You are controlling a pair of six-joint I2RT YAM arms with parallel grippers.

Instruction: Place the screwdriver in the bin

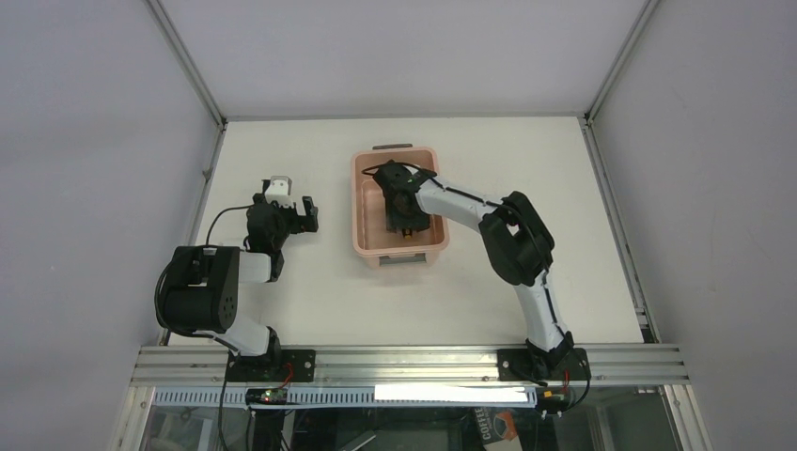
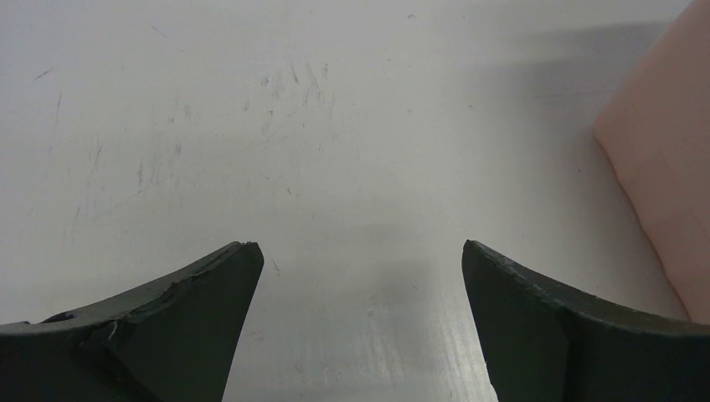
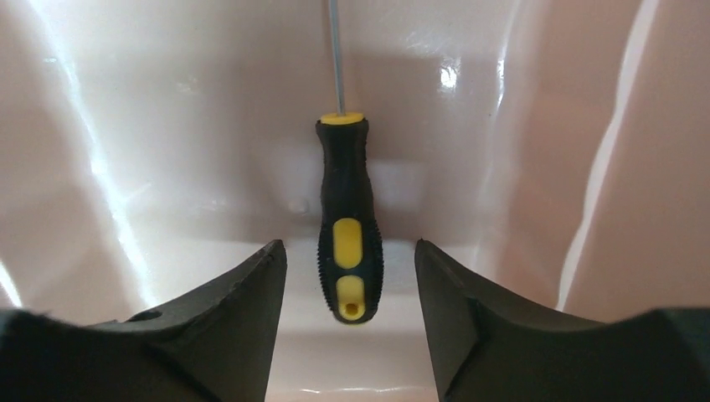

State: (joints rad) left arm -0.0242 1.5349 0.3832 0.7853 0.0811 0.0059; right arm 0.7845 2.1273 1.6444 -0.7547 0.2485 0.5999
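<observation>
White tabletop point(image 1: 282, 282) carries the bin point(image 1: 358, 202) toward its far edge, mid-width. Inside the bin sits the screwdriver point(image 3: 348, 209) — between the right claw's point(image 3: 350, 244) parted jaws, touching neither. Left claw point(image 2: 360, 247) hangs over the tabletop just left of the bin — jaws spread, holding nothing.

- White table point(image 1: 310, 301) was scuffed, with fine scratches toward 12 o'clock in the left wrist view.
- Aluminium rail point(image 1: 404, 362) ran along its 6 o'clock edge.
- "COFFEE" label point(image 1: 495, 421) sat below the rail.
</observation>
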